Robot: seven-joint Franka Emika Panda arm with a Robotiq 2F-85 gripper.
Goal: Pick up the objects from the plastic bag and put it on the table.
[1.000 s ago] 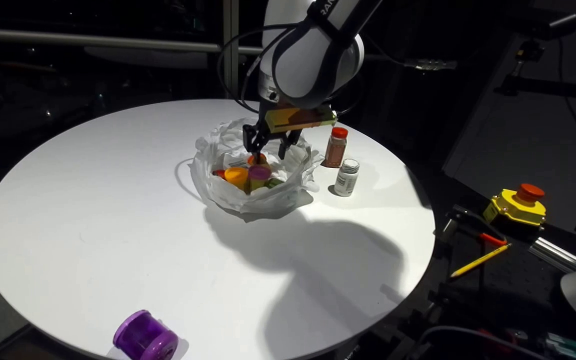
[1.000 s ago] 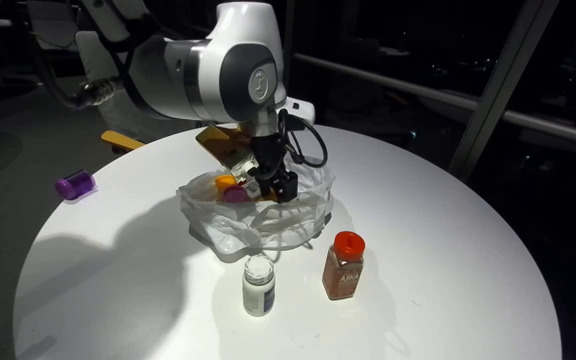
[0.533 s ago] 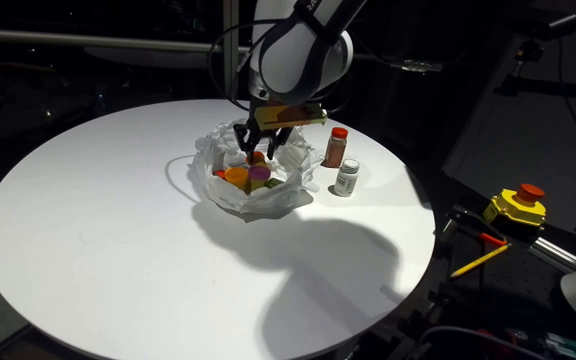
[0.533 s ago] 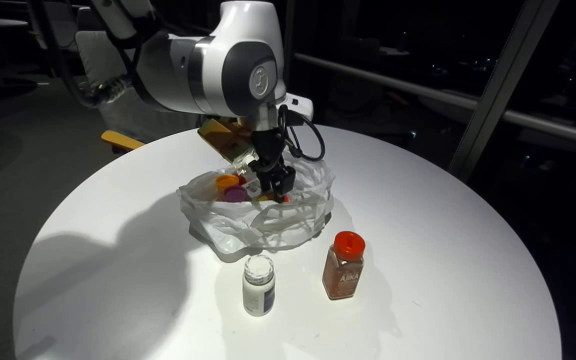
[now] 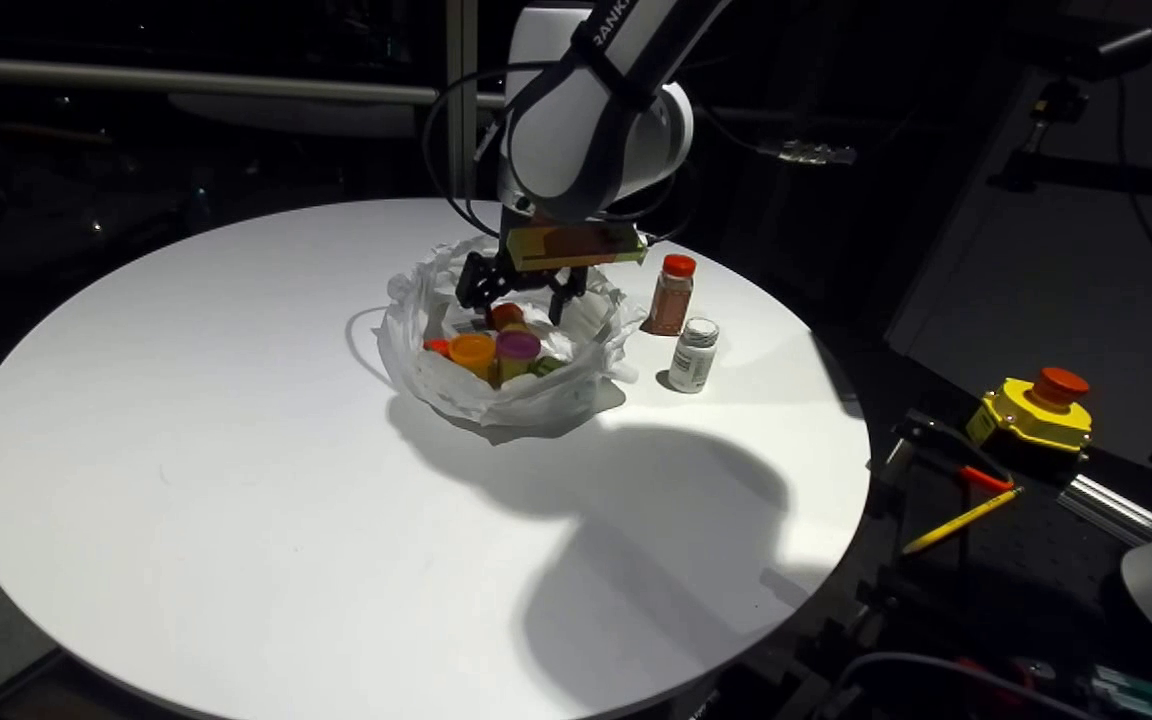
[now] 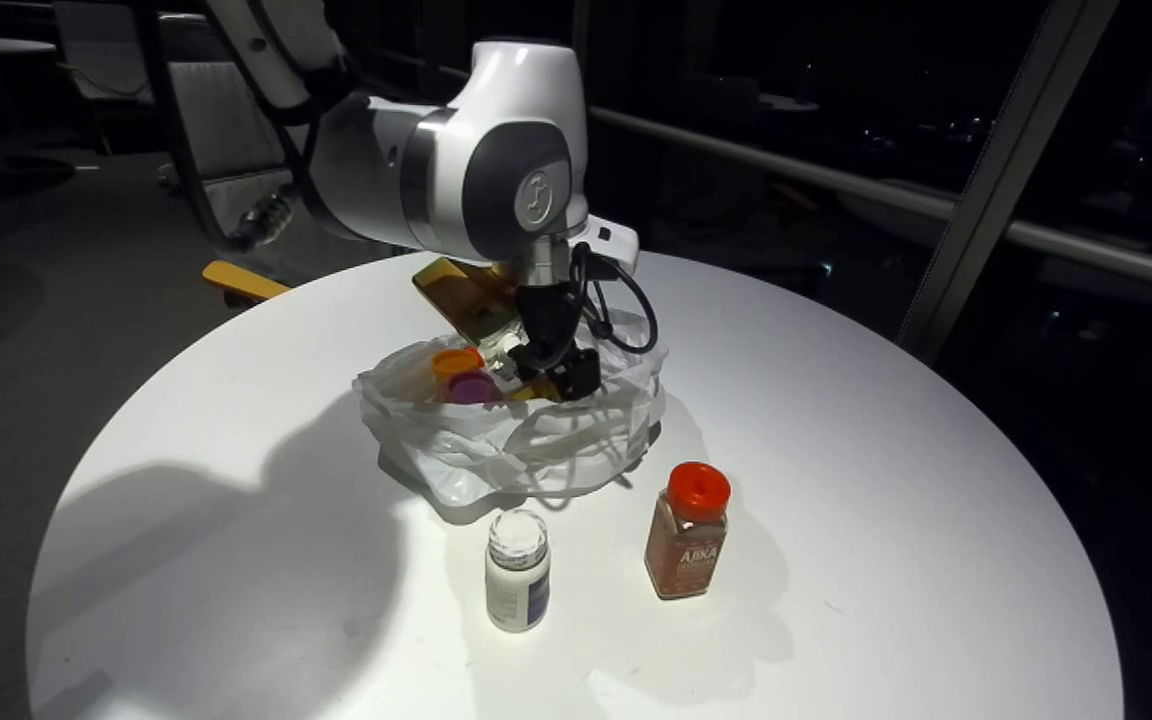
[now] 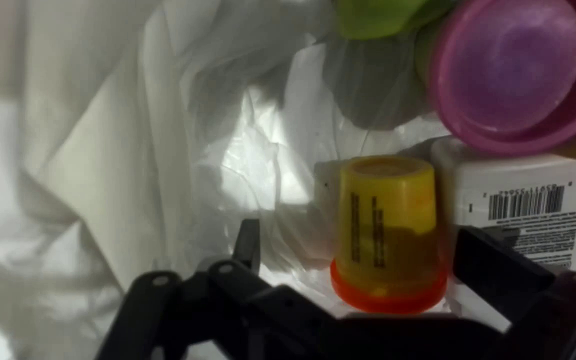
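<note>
The plastic bag [image 5: 496, 408] stands bunched and open-topped on the white table [image 5: 266, 500]. My gripper [image 7: 360, 250] is down inside it, open, with a finger on either side of a yellow cup with an orange-red rim [image 7: 388, 215]; gaps show on both sides. The right finger [image 7: 498, 270] overlaps a white box [image 7: 533, 170] with a barcode. A purple-lidded cup [image 7: 513, 65] and a green piece [image 7: 383, 17] lie beyond. An orange-lidded cup [image 5: 472, 351] and a red piece [image 5: 437, 346] are also in the bag. In both exterior views, my gripper [image 5: 523, 312] partly covers the contents.
A red-capped bottle [image 6: 688, 535] and a white jar [image 6: 517, 580] stand upright on the table beside the bag. The looped shadow of my arm's cable falls on the tabletop. A yellow-and-red device [image 5: 1036, 412] sits off the table.
My jaws narrowed, then spread wider around the yellow cup, while the arm shifted slightly. A purple container near the table's edge one second ago no longer shows.
</note>
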